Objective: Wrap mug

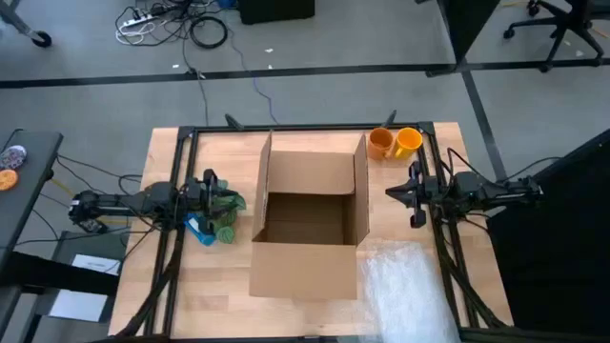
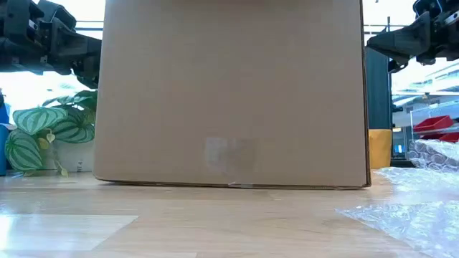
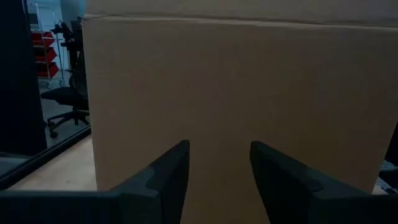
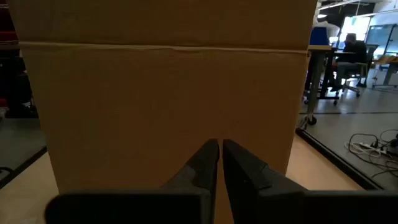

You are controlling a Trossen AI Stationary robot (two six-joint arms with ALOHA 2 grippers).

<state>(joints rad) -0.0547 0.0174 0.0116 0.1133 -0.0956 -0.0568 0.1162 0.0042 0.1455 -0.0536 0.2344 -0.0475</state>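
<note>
Two mugs stand touching at about one o'clock on the table: an orange mug point(image 1: 380, 143) and a yellow mug point(image 1: 408, 141), just beyond the far right corner of the open cardboard box point(image 1: 310, 214). Which one is meant I cannot tell. Either is likely stiff, glazed and slippery, light enough for one arm but breakable if knocked or dropped; the rim or the handle looks the safest place to take hold.

The bubble wrap point(image 1: 405, 286), soft, limp and see-through, lies at five o'clock, well apart from the mugs.

The right gripper point(image 4: 220, 163) hangs at three o'clock beside the box, its fingers pressed together on nothing. The left gripper point(image 3: 219, 168) hovers at nine o'clock, fingers spread and empty, near a leafy potted plant and a blue thing point(image 1: 198, 230) there.
</note>
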